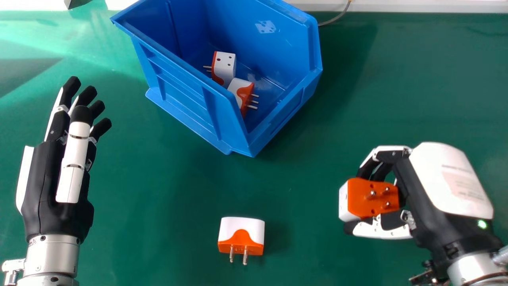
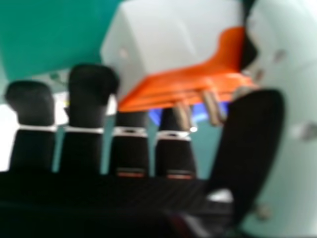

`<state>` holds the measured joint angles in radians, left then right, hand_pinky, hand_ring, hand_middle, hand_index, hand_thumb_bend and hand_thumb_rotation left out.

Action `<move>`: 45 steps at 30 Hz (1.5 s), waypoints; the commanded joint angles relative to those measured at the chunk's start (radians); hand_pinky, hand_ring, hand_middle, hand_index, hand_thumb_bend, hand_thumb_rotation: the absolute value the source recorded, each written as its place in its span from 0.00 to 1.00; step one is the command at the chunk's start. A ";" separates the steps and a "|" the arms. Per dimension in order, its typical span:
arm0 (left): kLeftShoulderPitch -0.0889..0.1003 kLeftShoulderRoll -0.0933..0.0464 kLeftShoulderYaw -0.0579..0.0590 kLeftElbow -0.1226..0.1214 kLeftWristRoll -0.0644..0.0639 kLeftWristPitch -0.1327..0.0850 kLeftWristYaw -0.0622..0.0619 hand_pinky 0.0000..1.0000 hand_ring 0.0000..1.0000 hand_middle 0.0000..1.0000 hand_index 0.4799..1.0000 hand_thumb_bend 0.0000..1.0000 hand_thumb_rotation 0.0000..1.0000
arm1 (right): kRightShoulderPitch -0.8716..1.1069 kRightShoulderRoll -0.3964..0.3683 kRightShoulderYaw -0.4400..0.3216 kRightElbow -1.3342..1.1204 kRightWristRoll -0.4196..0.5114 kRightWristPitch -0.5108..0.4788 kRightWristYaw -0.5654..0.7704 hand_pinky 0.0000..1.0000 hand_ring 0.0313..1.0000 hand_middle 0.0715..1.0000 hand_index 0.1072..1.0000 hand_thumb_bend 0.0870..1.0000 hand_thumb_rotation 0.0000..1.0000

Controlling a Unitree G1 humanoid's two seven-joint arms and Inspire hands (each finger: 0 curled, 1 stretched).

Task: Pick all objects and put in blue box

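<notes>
My right hand is at the right of the head view, its fingers and thumb curled round an orange and white plug adapter with the pins facing up. The right hand view shows that held adapter between the fingers and thumb of my right hand. Another adapter lies on the green table, front middle, pins toward me. Inside the blue box rest two more adapters, one behind the other. My left hand is at the left, open and holding nothing.
Green tabletop stretches right of the box and between the box and the loose adapter. A grey cable runs behind the box's right corner, and a white ledge borders the table's far edge.
</notes>
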<state>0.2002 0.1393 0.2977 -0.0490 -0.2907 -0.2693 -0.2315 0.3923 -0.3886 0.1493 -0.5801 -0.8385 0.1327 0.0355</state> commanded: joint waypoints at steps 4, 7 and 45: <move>-0.001 0.013 0.003 -0.009 0.000 -0.009 -0.014 0.90 0.92 0.94 0.90 0.50 0.76 | -0.016 0.022 -0.029 -0.079 0.021 -0.050 -0.008 0.15 0.15 0.17 0.41 0.43 0.12; -0.004 0.014 0.003 -0.008 0.002 -0.010 -0.016 0.90 0.92 0.94 0.90 0.52 0.75 | -0.044 0.036 -0.036 -0.103 0.031 -0.052 0.019 0.14 0.13 0.14 0.41 0.43 0.12; -0.033 0.021 0.004 0.007 0.005 -0.010 -0.019 0.89 0.92 0.94 0.89 0.51 0.76 | -0.898 0.148 0.109 0.559 0.010 -0.113 -0.064 0.13 0.14 0.17 0.41 0.43 0.13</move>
<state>0.1762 0.1465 0.2995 -0.0288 -0.2884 -0.2680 -0.2478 -0.4493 -0.2499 0.2519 -0.0336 -0.8324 0.0338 0.0074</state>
